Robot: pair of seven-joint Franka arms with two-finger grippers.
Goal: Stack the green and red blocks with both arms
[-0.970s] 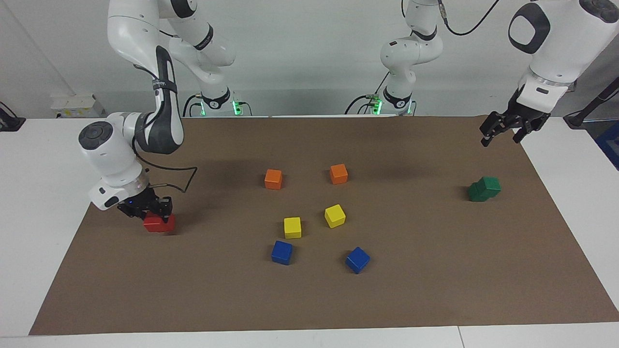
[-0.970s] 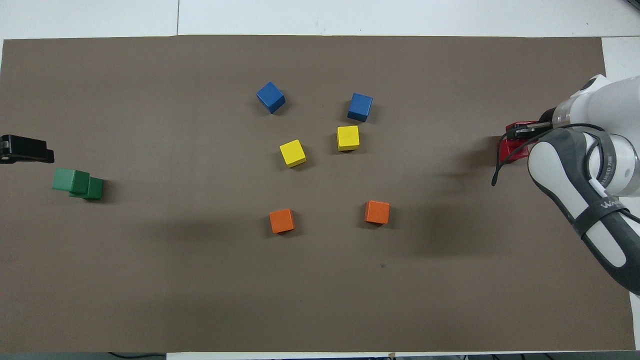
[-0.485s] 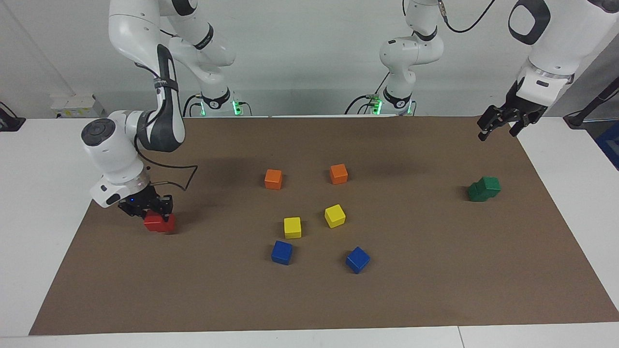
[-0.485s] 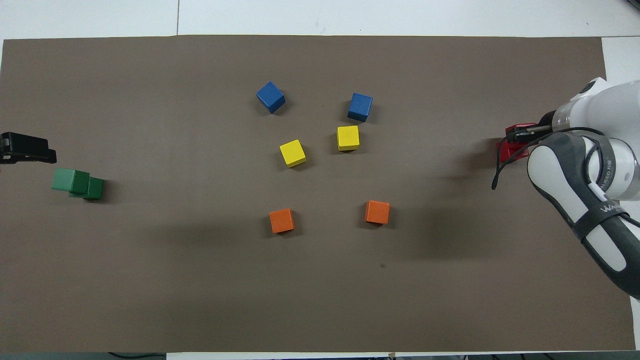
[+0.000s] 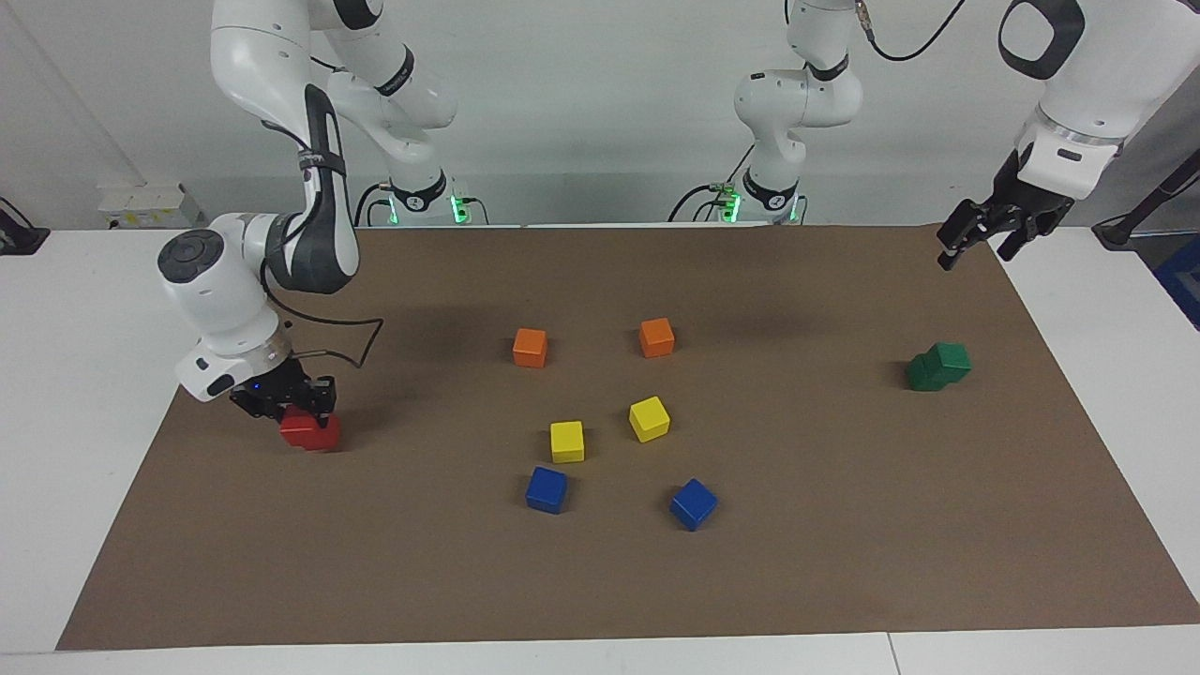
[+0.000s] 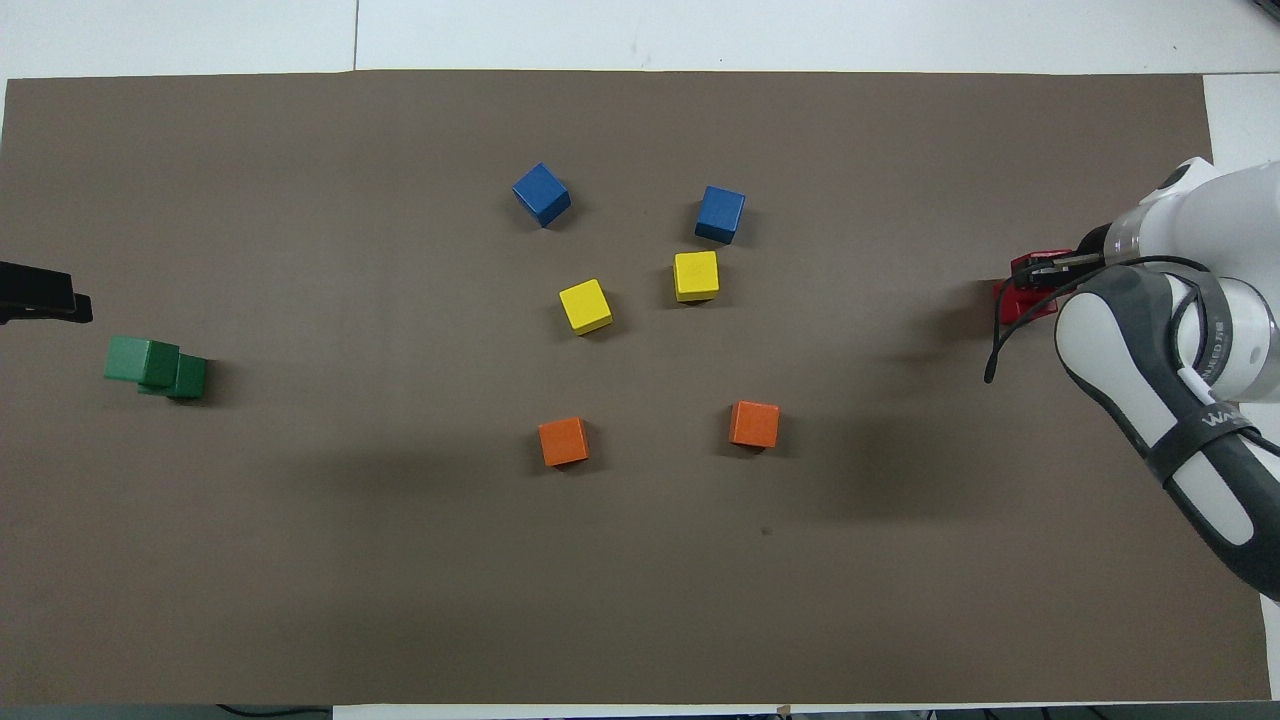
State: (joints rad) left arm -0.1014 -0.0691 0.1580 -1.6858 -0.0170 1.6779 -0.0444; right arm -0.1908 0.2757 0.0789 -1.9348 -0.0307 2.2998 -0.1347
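Two dark green blocks (image 5: 938,366) stand stacked, the upper one shifted sideways, near the left arm's end of the mat; they also show in the overhead view (image 6: 155,366). My left gripper (image 5: 975,253) is open and empty, raised in the air over the mat's end edge, beside the green stack; its black tip shows in the overhead view (image 6: 40,303). The red blocks (image 5: 310,432) sit close together near the right arm's end, partly hidden. My right gripper (image 5: 286,401) is down right on top of them, and it covers most of them in the overhead view (image 6: 1022,299).
Two orange cubes (image 5: 530,347) (image 5: 656,337), two yellow cubes (image 5: 566,441) (image 5: 649,418) and two blue cubes (image 5: 546,489) (image 5: 693,503) lie in the middle of the brown mat (image 5: 844,525). White tabletop borders the mat at both ends.
My left gripper has barely moved. My right arm has stayed almost still at the red blocks. The blocks have not moved.
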